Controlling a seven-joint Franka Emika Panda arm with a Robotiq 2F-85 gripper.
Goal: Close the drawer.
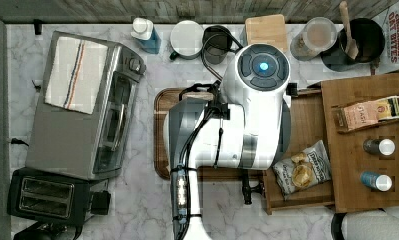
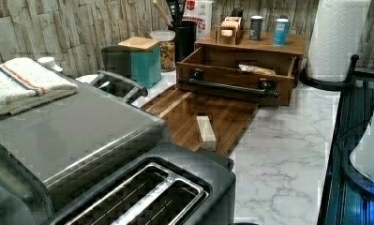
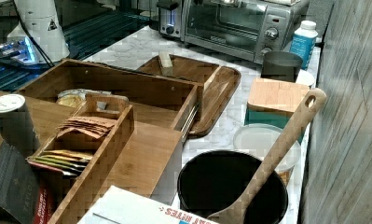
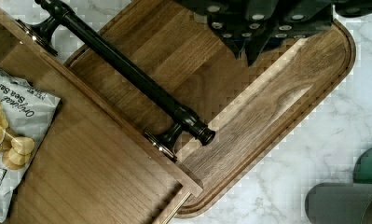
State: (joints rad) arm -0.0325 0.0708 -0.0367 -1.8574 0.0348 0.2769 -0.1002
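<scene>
Arm (image 1: 247, 120): bending over the tray and the drawer's front in the top view.
Drawer (image 2: 231, 75): standing pulled out of the cabinet (image 2: 287, 44), a chip bag (image 4: 9, 135) lying inside.
Tray (image 4: 267, 112): lying beside the drawer's front.
Handle (image 4: 127, 74): hanging untouched.
Gripper (image 4: 263, 35): hovering above the tray, holding nothing; finger spread: cannot tell.

Kitchen: marble counter (image 2: 287, 154), toaster oven (image 1: 87, 105), toaster (image 1: 52, 195), paper towels (image 2: 337, 37).
</scene>
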